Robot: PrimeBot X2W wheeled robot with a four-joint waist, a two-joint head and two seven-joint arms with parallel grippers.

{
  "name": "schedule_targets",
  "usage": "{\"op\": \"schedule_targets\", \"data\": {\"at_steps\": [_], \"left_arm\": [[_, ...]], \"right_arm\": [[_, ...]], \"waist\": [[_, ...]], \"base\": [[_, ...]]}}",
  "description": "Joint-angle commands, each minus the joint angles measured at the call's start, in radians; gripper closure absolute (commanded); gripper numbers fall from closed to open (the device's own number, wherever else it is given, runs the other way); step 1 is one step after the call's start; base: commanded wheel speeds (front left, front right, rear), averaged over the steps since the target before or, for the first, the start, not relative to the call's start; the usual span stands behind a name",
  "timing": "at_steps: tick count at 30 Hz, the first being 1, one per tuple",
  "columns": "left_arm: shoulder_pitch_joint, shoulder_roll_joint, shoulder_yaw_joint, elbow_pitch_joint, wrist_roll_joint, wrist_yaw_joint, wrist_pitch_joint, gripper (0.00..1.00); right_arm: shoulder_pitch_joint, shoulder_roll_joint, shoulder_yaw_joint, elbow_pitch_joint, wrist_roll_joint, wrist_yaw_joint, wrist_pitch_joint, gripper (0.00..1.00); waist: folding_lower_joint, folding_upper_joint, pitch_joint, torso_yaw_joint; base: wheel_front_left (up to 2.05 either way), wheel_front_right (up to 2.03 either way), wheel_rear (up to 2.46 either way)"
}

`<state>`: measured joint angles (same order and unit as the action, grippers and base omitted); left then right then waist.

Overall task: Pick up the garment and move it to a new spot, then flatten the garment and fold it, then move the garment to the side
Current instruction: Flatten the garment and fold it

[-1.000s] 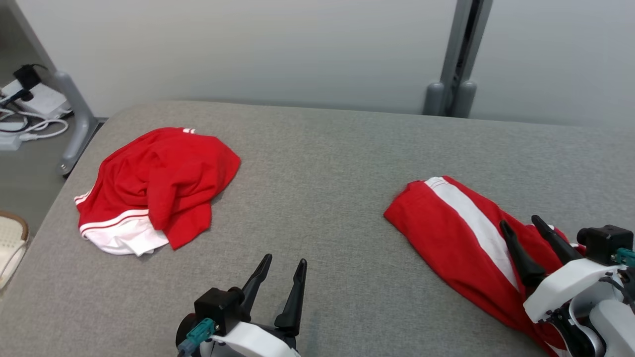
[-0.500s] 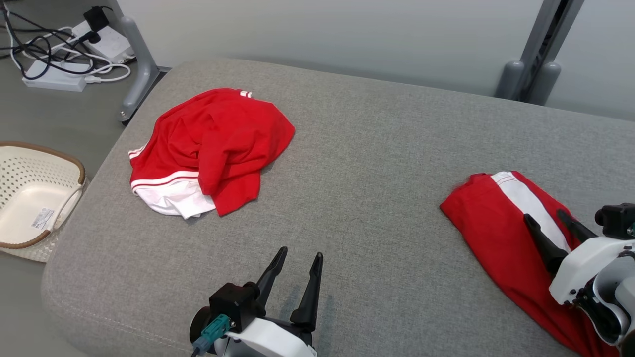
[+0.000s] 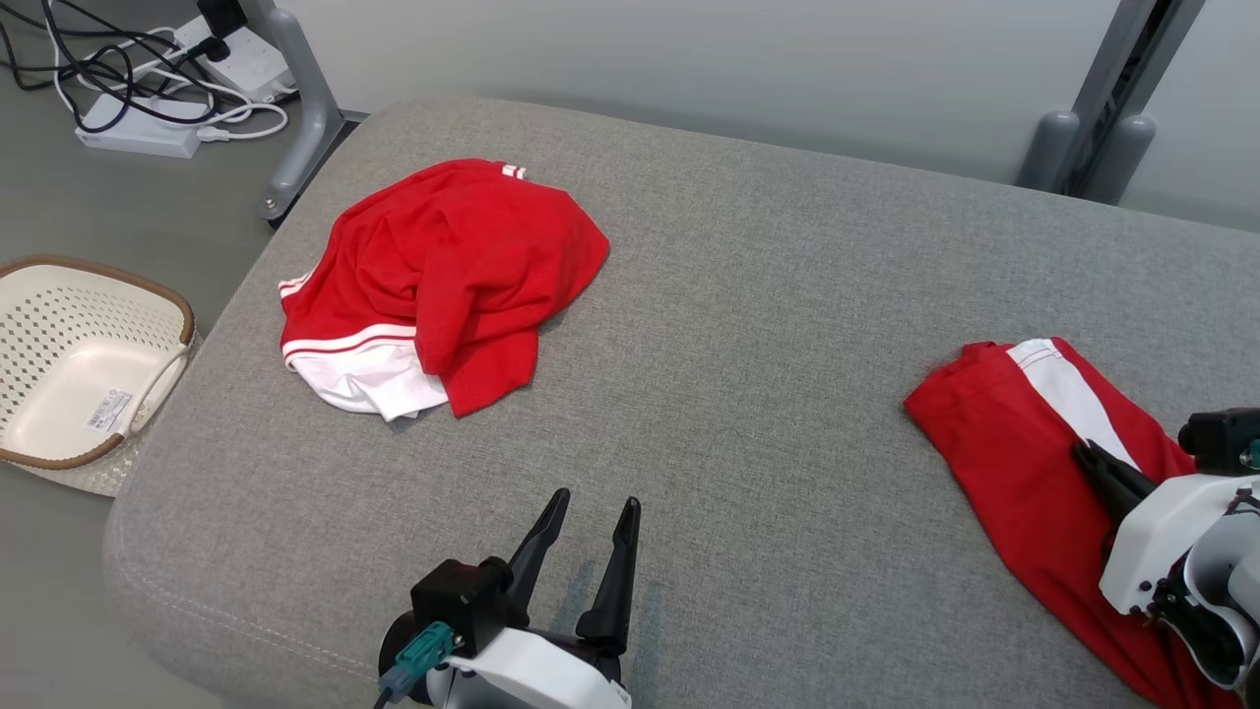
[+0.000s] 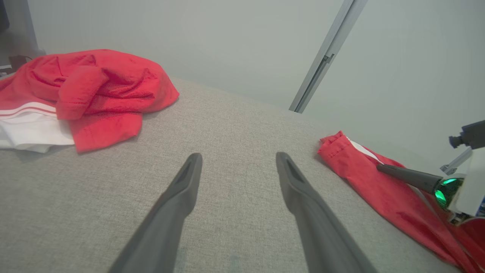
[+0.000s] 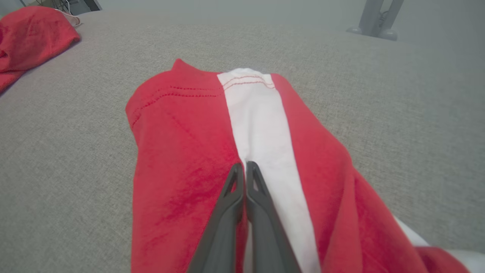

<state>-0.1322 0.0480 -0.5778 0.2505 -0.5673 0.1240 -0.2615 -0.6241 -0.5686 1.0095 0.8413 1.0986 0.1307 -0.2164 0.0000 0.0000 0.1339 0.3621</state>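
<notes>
— What is entered for the table's far left?
— Left garment. Basket is placed on the floor beside that edge, with cables behind.
— Near right?
— Right garment, with right tool set upon it. Left tool is held over the near middle.

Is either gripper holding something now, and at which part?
The right gripper has its jaws shut on the striped red garment, pinching the cloth where red meets the white stripe. The left gripper is open and holds nothing.
</notes>
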Motion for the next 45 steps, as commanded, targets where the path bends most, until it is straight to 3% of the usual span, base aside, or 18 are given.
{"op": "schedule_targets", "data": {"at_steps": [1,10,15,21,30,36,39,45], "left_arm": [[-0.015,0.005,0.004,0.001,-0.003,0.004,-0.004,0.0],[-0.009,0.004,0.018,0.013,-0.008,-0.008,-0.004,0.0],[-0.002,0.005,0.035,0.023,-0.002,-0.02,-0.004,0.0],[0.016,0.005,0.063,0.045,0.002,-0.041,-0.004,0.0],[0.041,0.005,0.109,0.064,0.013,-0.067,-0.004,0.0],[0.039,0.004,0.104,0.06,0.014,-0.07,-0.004,0.0],[0.034,0.005,0.099,0.058,0.014,-0.067,-0.004,0.0],[0.022,0.005,0.09,0.053,0.019,-0.055,-0.004,0.0]], "right_arm": [[-0.012,-0.007,0.011,0.001,0.013,0.0,-0.012,1.0],[-0.06,0.008,0.044,-0.062,0.056,0.0,-0.048,1.0],[-0.094,0.032,-0.007,-0.153,0.059,0.0,-0.05,1.0],[-0.119,0.078,-0.11,-0.293,0.032,0.0,-0.051,1.0],[-0.101,0.1,-0.406,-0.493,0.078,0.0,-0.05,1.0],[0.006,0.073,-0.516,-0.414,0.108,0.0,-0.048,1.0],[0.089,0.039,-0.512,-0.307,0.135,0.0,-0.048,1.0],[0.216,0.038,-0.497,-0.075,0.207,0.0,-0.047,1.0]], "waist": [[0.0,0.0,-0.002,-0.001],[0.0,0.0,-0.038,-0.015],[0.0,0.0,-0.071,-0.023],[0.0,0.0,-0.12,-0.032],[0.0,0.0,-0.159,-0.061],[0.0,0.0,-0.153,-0.079],[0.0,0.0,-0.145,-0.087],[0.0,0.0,-0.115,-0.108]], "base": [[0.0,0.0,0.0],[0.0,0.0,0.0],[0.0,0.0,0.0],[0.0,0.0,0.0],[0.0,0.0,0.0],[0.0,0.0,0.0],[0.0,0.0,0.0],[0.0,0.0,0.0]]}}
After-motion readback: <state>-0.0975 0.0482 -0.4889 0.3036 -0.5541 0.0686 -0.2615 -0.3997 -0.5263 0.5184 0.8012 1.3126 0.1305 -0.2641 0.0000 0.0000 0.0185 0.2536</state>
